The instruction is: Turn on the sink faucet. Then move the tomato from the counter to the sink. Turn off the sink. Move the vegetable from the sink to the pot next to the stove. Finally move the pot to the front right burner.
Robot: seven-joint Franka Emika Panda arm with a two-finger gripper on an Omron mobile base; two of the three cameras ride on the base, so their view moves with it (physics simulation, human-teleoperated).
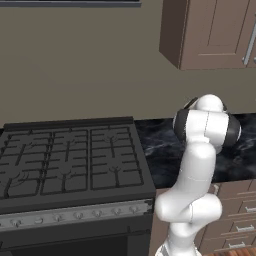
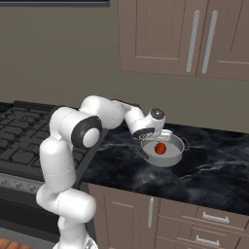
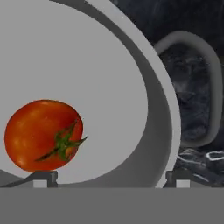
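Hand (image 2: 156,138) hangs just over the pot (image 2: 164,156), centre-right of the right base view, w/ fingers (image 3: 43,178) spread wide & released, nothing betw. them. Tomato (image 3: 42,135) lies free on the pot floor, lower left of the hand view, so the drop-in step looks done. Pot sits on the black marble surface (image 2: 214,170) right of the stove (image 1: 70,165); likely next: grab rim or loop handle (image 3: 205,87), carry to front right burner (image 1: 112,177).

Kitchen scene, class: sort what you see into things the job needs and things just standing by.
Needed: tomato lying in the pot; stove; counter; open gripper above the pot.
Standing by: wall cabinets; drawers.
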